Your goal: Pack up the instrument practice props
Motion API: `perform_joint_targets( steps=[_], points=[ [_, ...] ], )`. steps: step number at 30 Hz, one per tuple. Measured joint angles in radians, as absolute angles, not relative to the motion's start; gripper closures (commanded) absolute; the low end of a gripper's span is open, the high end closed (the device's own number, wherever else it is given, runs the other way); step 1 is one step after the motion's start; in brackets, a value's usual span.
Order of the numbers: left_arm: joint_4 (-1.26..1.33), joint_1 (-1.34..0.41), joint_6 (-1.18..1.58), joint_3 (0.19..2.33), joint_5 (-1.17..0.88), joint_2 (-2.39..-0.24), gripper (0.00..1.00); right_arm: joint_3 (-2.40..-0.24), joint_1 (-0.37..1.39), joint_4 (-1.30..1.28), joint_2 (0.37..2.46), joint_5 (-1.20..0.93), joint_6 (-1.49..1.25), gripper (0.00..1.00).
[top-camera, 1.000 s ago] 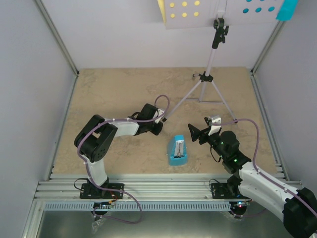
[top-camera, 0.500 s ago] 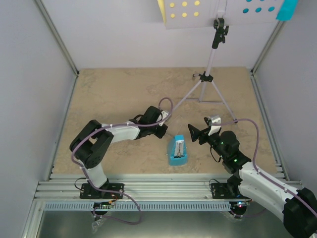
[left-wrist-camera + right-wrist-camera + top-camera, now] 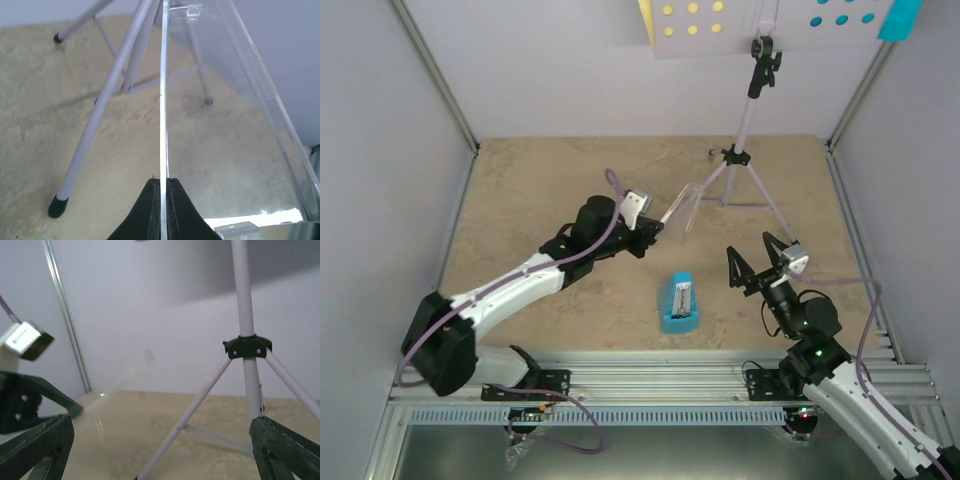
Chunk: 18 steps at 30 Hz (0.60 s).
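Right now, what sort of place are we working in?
Likely a lab robot test cell: plain pale walls with metal corner posts, a stone-patterned tabletop, and an aluminium mounting rail along the near edge.

One camera hangs high at the near edge, looking down on the whole surface point(image 3: 540, 190). Both wrist cameras sit low and close, sharing the legs of the music stand point(image 3: 243, 290).

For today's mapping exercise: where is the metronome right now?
Top view: the metronome sits on the table near the front edge, about centre, nearer than the stand and left of the right hand.
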<state>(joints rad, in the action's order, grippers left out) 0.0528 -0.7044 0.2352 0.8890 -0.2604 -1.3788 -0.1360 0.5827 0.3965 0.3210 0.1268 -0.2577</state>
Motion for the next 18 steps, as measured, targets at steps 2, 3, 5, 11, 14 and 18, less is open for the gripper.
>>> perform_joint_targets(
  steps=[2,3,5,11,14,18],
  points=[
    [0.056,-0.704,0.270,0.882,-0.267,-1.308,1.00,-0.131,0.582,0.387,0.279,0.122,-0.257,0.02],
    [0.054,-0.704,0.293,0.878,-0.271,-1.269,1.00,-0.130,0.582,0.382,0.262,0.115,-0.257,0.02],
    [0.044,-0.704,0.337,0.878,-0.281,-1.199,1.00,-0.133,0.581,0.365,0.254,0.099,-0.265,0.02],
    [0.075,-0.704,0.437,0.900,-0.509,-1.085,1.00,-0.231,0.579,0.278,0.263,-0.051,-0.419,0.02],
    [0.208,-0.704,0.498,0.876,-0.675,-1.077,1.00,-0.290,0.579,0.345,0.261,-0.162,-0.543,0.02],
    [0.385,-0.704,0.575,0.778,-0.814,-1.076,1.00,-0.377,0.579,0.421,0.311,-0.296,-0.651,0.02]
  ],
)
